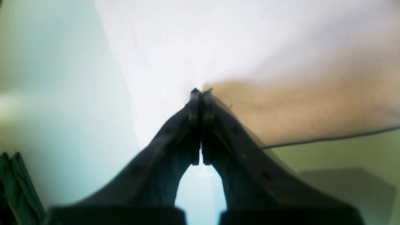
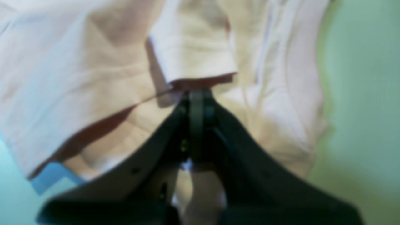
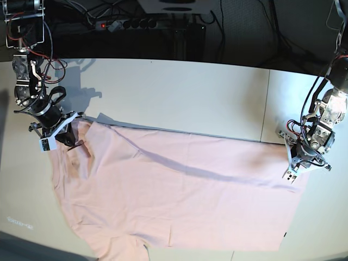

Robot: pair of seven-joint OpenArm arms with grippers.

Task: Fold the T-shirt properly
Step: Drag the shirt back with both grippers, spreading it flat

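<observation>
T-shirt [image 3: 179, 201]: pale pink cotton, lying spread across the near half of the desk [image 3: 179, 98], plain side up, a long diagonal crease running from about ten o'clock toward four o'clock. Soft, limp, lightly wrinkled; hemmed sleeve edge showing in the right wrist view, bunching near the gripper.

Step in hand, as judged: lifting or dragging the far edge, both corners pinched, pulling the shirt out flat toward twelve o'clock.

Right gripper [image 3: 69, 137]: at nine o'clock, jaws closed tight on the cloth's corner. Left gripper [image 3: 293, 166]: at three o'clock, jaws pressed together, pinching the opposite corner.

Next move, as judged: carrying both corners together at matching pace, keeping the edge taut and level, avoiding slack in the middle.

Desk: flat, matte, off-white, seam showing at two o'clock. Cables and power strip [image 3: 128, 24] lying beyond at twelve o'clock.
</observation>
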